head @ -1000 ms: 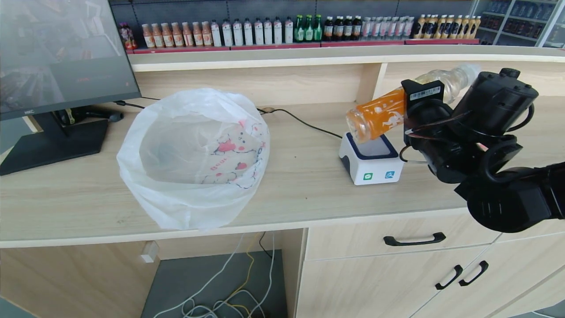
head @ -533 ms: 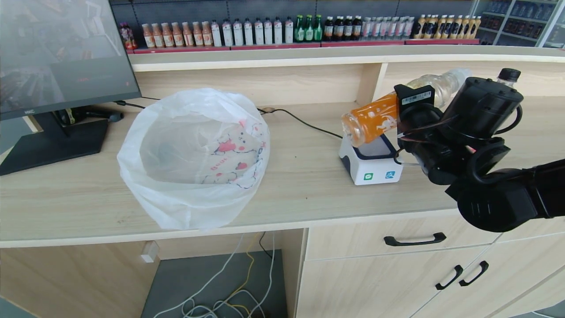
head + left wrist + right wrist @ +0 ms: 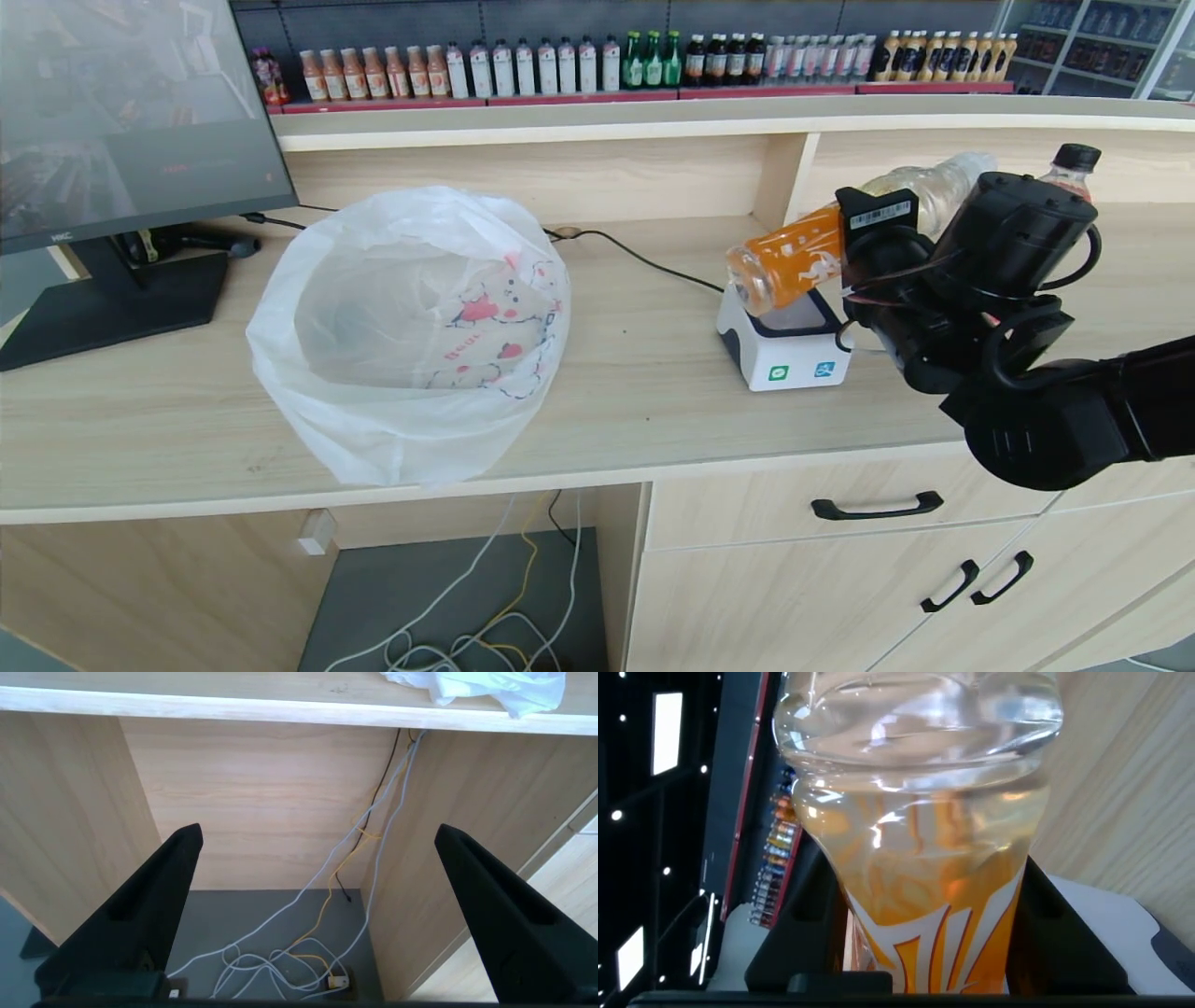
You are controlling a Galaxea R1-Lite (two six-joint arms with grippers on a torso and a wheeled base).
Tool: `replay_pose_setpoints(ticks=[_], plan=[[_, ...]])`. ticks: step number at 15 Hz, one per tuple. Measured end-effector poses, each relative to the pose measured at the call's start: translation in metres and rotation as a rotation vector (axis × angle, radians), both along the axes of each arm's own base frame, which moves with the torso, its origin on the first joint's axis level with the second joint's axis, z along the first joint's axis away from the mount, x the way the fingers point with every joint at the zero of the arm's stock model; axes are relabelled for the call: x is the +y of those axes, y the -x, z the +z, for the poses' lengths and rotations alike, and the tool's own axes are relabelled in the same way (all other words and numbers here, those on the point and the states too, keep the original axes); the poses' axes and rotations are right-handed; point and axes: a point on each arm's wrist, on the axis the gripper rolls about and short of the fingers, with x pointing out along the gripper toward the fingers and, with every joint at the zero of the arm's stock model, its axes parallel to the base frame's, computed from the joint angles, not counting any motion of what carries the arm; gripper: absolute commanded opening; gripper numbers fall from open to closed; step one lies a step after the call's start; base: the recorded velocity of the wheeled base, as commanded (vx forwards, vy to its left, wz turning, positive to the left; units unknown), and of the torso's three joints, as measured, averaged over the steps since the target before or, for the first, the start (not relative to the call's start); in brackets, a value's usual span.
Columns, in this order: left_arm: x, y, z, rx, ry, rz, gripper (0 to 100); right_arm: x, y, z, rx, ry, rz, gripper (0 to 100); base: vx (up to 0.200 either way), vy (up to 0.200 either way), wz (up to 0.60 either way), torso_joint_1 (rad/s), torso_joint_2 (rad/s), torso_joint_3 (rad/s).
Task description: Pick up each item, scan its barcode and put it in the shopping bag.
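1. Found the right gripper pinching a clear plastic bottle with an orange printed label, one black finger on either side of its body.
2. Saw that bottle lying close to level, its base end tipped a little downward and pointing toward the robot's left.
3. Placed the base end over the dark glass top of a small white box-shaped barcode scanner; could not tell whether the two touched.
4. Noted in the right wrist view the bottle's clear ribbed shoulder and pale liquid, with the scanner's white casing beneath it.
5. Saw a white translucent plastic shopping bag with a pink cartoon print standing open on the pale wooden counter, well apart from the scanner on its left.
6. Found the left gripper below the counter edge, its two black fingers spread wide with nothing between them.
7. Saw loose white and yellow cables on the grey floor beneath it.
8. Noted a dark flat monitor on a black stand at the counter's left end.
9. Spotted a second bottle with a black cap behind the right arm.
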Motion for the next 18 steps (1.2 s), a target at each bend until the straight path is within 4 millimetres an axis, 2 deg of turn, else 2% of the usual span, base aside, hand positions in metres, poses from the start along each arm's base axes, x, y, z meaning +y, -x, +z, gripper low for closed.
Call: replay_pose_setpoints(ticks=[10, 15, 18], plan=[[0.0, 0.0, 0.0, 0.0, 0.0, 0.0, 100, -0.001, 0.001, -0.004, 0.013, 0.006, -0.002, 0, 0.0, 0.0, 0.0, 0.0, 0.0, 0.0], [0.0, 0.0, 0.0, 0.0, 0.0, 0.0, 100, -0.004, 0.007, 0.007, -0.012, 0.007, -0.006, 0, 0.0, 0.0, 0.0, 0.0, 0.0, 0.0], [0.0, 0.0, 0.0, 0.0, 0.0, 0.0, 100, -0.006, 0.015, 0.024, -0.059, 0.075, 0.014, 0, 0.0, 0.0, 0.0, 0.0, 0.0, 0.0]])
